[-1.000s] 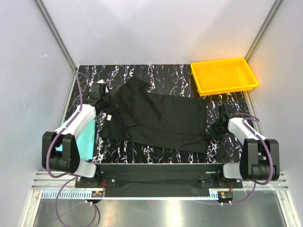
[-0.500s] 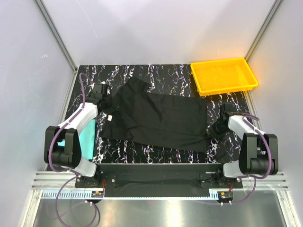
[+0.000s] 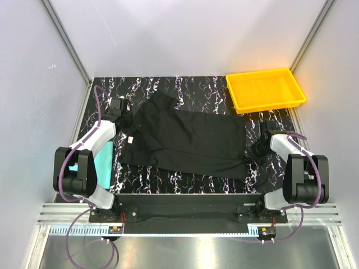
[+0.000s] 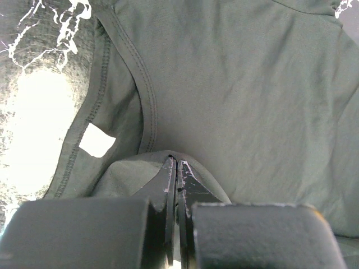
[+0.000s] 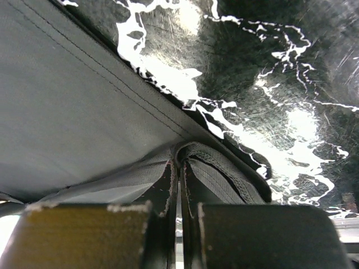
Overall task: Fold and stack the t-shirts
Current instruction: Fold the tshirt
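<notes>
the teal shirt (image 3: 104,167) lies mostly hidden beneath the left arm (image 3: 94,141); the black shirt (image 4: 235,84) runs off both wrist views' edges; its white label (image 4: 96,140) is washed out, unreadable.

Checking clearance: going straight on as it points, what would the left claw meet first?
More of the large plain black cloth t-shirt it pinches, lying just ahead of the left claw, though depth is unclear.
</notes>
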Action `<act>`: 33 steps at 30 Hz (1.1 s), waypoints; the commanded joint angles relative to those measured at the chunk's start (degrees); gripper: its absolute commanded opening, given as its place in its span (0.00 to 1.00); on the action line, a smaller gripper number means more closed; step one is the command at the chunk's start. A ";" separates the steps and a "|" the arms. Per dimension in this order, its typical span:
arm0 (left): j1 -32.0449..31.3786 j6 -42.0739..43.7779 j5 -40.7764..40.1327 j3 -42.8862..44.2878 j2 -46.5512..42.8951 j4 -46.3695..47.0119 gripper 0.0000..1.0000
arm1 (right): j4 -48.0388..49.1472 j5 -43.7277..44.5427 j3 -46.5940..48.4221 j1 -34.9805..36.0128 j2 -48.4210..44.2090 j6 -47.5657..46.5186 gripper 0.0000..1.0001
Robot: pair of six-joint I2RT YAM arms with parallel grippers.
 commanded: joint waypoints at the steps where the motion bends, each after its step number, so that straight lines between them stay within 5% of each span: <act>1: 0.47 0.72 -1.71 1.87 -0.95 2.17 0.00 | -0.24 -0.39 1.98 -0.40 -0.79 -0.17 0.00; 29: 2.15 2.13 -3.12 4.49 2.82 1.11 0.00 | 1.43 0.83 6.37 -0.49 6.14 -0.87 0.00; 33: 2.15 2.39 -3.12 5.38 3.88 1.03 0.00 | 1.43 1.18 7.68 -0.49 7.20 -1.75 0.09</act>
